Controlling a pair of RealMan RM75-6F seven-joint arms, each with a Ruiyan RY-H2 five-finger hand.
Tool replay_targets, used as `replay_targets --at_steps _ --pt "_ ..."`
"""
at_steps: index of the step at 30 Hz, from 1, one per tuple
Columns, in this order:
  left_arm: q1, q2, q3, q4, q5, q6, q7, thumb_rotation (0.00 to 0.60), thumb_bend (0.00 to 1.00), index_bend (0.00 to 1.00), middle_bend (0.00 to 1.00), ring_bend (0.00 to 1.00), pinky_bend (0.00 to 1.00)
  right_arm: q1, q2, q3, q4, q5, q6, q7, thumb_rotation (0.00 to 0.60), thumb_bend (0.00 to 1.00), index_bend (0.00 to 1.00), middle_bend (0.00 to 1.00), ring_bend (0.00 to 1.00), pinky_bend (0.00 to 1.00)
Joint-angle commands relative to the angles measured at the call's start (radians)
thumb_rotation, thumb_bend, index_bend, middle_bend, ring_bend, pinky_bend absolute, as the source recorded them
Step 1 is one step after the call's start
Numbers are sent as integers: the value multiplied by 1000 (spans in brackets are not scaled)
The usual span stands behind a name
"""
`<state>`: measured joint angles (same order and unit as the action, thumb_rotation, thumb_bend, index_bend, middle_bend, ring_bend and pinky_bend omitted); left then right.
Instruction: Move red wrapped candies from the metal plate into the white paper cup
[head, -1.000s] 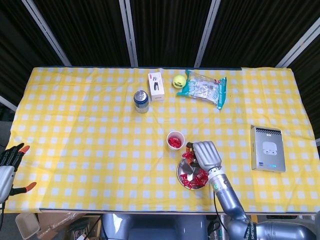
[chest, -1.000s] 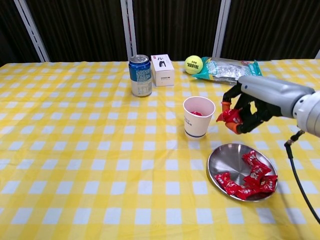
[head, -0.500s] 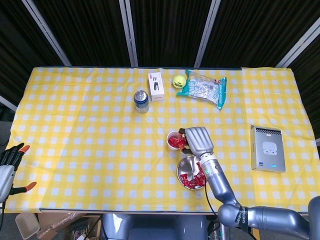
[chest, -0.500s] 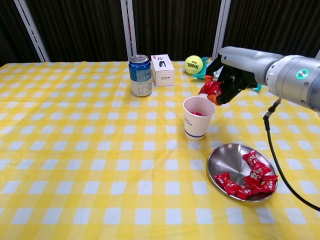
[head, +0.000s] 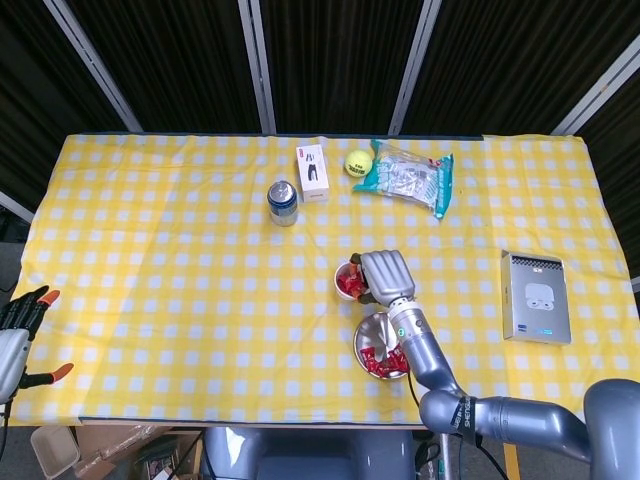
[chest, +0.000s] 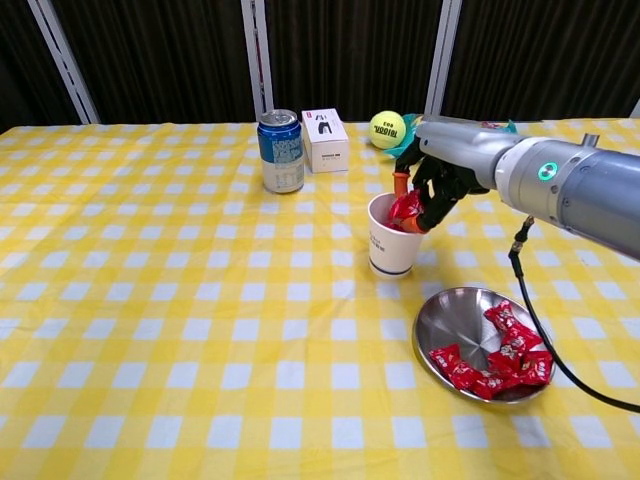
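My right hand (chest: 432, 182) hovers right over the mouth of the white paper cup (chest: 392, 240) and pinches a red wrapped candy (chest: 406, 209) at the rim. From above, the same right hand (head: 385, 277) covers part of the cup (head: 346, 281), which has red candies inside. The metal plate (chest: 462, 310) sits to the right and nearer than the cup, with several red candies (chest: 495, 356) piled on its near right side. My left hand (head: 20, 322) stays at the far left table edge, fingers apart, holding nothing.
A blue can (chest: 281, 151), a small white box (chest: 325, 140), a tennis ball (chest: 387, 129) and a snack bag (chest: 460, 137) line the far side. A grey box (head: 536, 296) lies to the right in the head view.
My right hand carried the candy left from beside the cup's far right edge to directly over its opening. The left hand stayed still.
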<state>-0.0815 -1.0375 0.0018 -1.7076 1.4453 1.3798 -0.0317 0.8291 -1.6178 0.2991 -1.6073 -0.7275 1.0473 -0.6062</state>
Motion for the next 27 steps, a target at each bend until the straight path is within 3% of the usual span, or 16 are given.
replay_targets --at_steps 1,12,22,27 --pt "0 0 0 0 0 0 1 600 8 0 0 0 0 4 3 -15 0 -7 -4 -5 600 277 459 694 601 904" --pt "1 0 3 -2 5 3 1 600 8 0 0 0 0 -2 19 -28 -44 -48 25 21 600 251 425 694 592 904" --pt "2 -1 3 0 9 8 0 600 8 0 0 0 0 -16 60 -8 -145 -122 78 65 600 251 425 694 592 904" --pt "4 -2 4 2 14 13 1 600 9 0 0 0 0 -36 87 -28 -201 -151 105 64 600 251 425 694 592 904"
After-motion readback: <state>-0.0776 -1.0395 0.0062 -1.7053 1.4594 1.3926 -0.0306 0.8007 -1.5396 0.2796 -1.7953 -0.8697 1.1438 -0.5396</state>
